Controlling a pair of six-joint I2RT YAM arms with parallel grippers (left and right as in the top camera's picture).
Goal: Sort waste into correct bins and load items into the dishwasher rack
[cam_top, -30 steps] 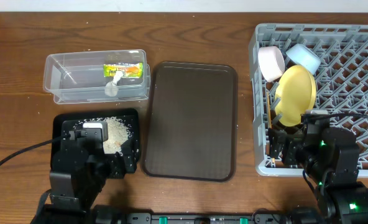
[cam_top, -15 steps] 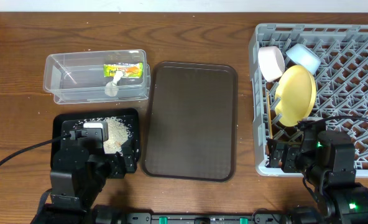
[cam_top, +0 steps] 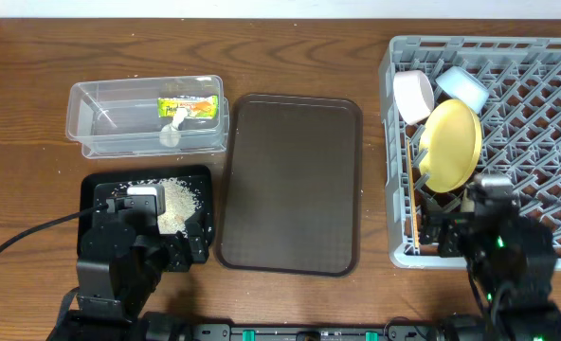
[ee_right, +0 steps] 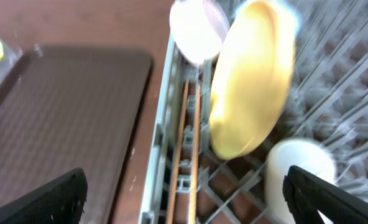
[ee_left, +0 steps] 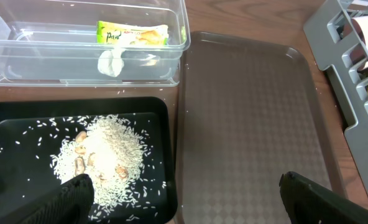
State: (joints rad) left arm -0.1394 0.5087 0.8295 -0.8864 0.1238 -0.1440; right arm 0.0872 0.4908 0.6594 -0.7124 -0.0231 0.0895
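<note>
The grey dishwasher rack (cam_top: 536,85) at the right holds the white bowl (cam_top: 411,94), the light blue bowl (cam_top: 462,85), the yellow plate (cam_top: 451,144) on edge, the wooden chopsticks (ee_right: 190,149) along its left side and a white cup (ee_right: 299,171). The clear tub (cam_top: 91,123) holds the green-yellow wrapper (cam_top: 190,107) and the white tissue (cam_top: 172,126). The black tray (cam_top: 99,188) holds the rice scraps (ee_left: 103,152). My left gripper (ee_left: 184,193) is open and empty over the black tray's right edge. My right gripper (ee_right: 184,193) is open and empty over the rack's near left corner.
A large dark brown serving tray (cam_top: 292,180) lies between the bins and the rack; it also shows in the left wrist view (ee_left: 252,124). Brown wooden table all round.
My right arm has moved only slightly over the rack, still near the plate. The left arm has not moved.
</note>
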